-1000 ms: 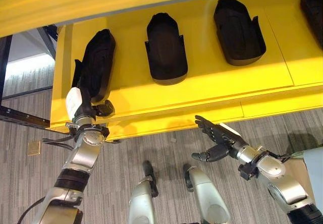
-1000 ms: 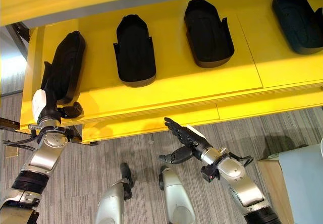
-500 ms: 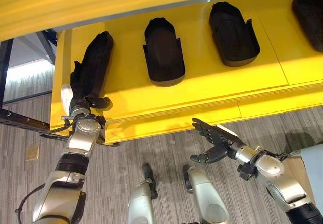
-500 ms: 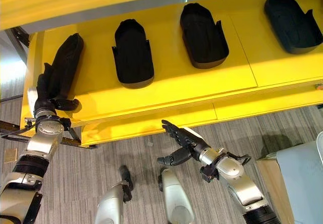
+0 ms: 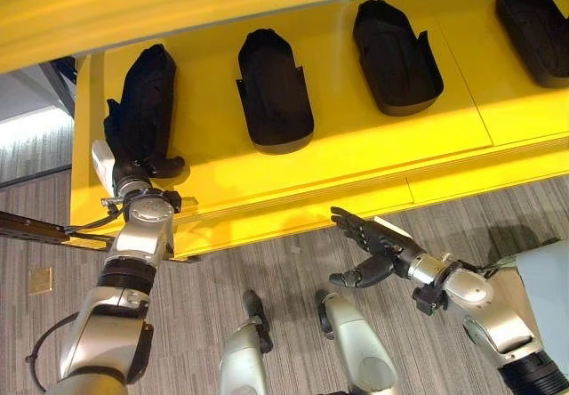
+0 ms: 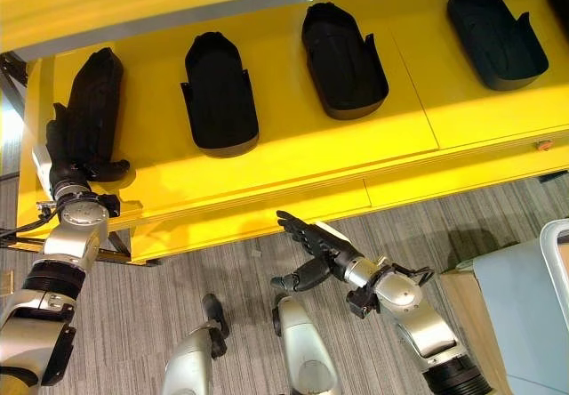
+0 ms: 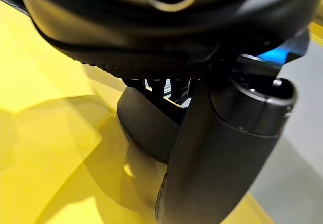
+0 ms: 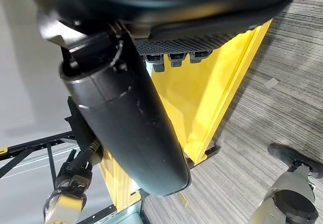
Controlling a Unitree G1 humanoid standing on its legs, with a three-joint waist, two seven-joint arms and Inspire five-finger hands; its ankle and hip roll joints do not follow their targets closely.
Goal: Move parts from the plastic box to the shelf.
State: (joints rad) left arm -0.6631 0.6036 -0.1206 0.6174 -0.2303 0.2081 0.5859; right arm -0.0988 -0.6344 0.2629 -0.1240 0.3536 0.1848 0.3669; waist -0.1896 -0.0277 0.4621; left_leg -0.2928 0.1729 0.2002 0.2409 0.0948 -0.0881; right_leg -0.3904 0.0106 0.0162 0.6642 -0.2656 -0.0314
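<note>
Five black parts [image 5: 275, 90] lie on the yellow shelf [image 5: 356, 150], left robot hand [image 5: 124, 159] open against the leftmost, right robot hand [image 5: 369, 245] spread.

I see a bright yellow shelf [image 5: 356, 159] across the upper frame, its front edge the same yellow. On it lie matte black parts: one at upper left [image 5: 147, 101], a second [image 5: 274, 88] beside it, a third [image 5: 396, 55] at upper centre, a fourth [image 5: 533, 20] and a fifth at upper right. My left hand [image 5: 124, 159] is dark with a white cover on its back, on a silver-grey arm; my right hand [image 5: 366, 245] at lower centre is dark too. The floor [image 5: 267, 261] is grey carpet with fine stripes. A pale grey-blue box [image 6: 524, 315] sits at lower right.
</note>
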